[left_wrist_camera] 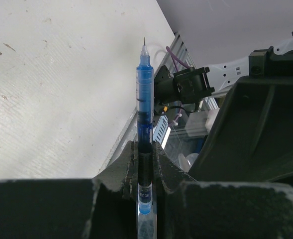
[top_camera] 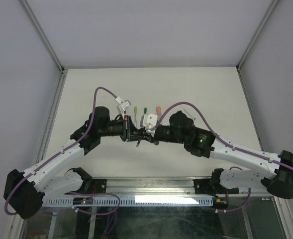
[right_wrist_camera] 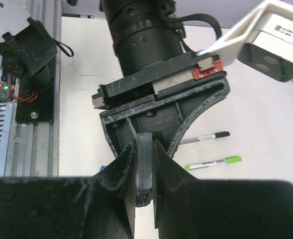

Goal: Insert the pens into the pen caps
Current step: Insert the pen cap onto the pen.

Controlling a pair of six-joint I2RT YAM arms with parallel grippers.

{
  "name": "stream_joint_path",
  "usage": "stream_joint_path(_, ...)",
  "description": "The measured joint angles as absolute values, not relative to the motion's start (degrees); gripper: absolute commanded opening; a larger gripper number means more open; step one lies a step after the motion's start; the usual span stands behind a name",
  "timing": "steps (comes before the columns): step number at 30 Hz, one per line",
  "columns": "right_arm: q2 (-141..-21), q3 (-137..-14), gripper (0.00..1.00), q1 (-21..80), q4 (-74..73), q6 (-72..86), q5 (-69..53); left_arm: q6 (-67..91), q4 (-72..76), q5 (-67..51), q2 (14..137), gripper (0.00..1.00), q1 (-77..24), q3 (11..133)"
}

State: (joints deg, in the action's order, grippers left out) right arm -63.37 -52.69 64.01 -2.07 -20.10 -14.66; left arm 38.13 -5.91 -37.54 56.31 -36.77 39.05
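Observation:
My left gripper (top_camera: 133, 131) (left_wrist_camera: 145, 149) is shut on a blue pen (left_wrist_camera: 144, 94), held by its lower barrel with its bare needle tip pointing away from the wrist. My right gripper (top_camera: 148, 134) (right_wrist_camera: 144, 154) is shut on a clear translucent pen cap (right_wrist_camera: 144, 159), which stands up between the fingers. The two grippers face each other mid-table, almost touching. In the right wrist view the left gripper's body (right_wrist_camera: 156, 94) fills the space just beyond the cap. A blue bit of the pen (right_wrist_camera: 102, 168) shows left of my right fingers.
A black-capped pen (right_wrist_camera: 206, 138) and a lime-capped pen (right_wrist_camera: 213, 163) lie on the table to the right. From above, lime (top_camera: 135, 110), dark green (top_camera: 144, 110) and orange (top_camera: 158, 110) capped pens lie just behind the grippers. The metal rail (top_camera: 151, 191) runs along the near edge.

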Motion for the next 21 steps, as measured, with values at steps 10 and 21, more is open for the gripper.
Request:
stream_joint_path(10,-61.7,-51.0,0.05,64.0,0.5,-16.3,-8.1,38.1,-5.9,-37.5,56.2,0.00,-36.8,39.0)
stream_joint_path(21,-62.5,-51.0,0.06,64.0,0.7,-15.0,-7.0,38.1,-5.9,-37.3,56.2,0.00,-36.8,39.0)
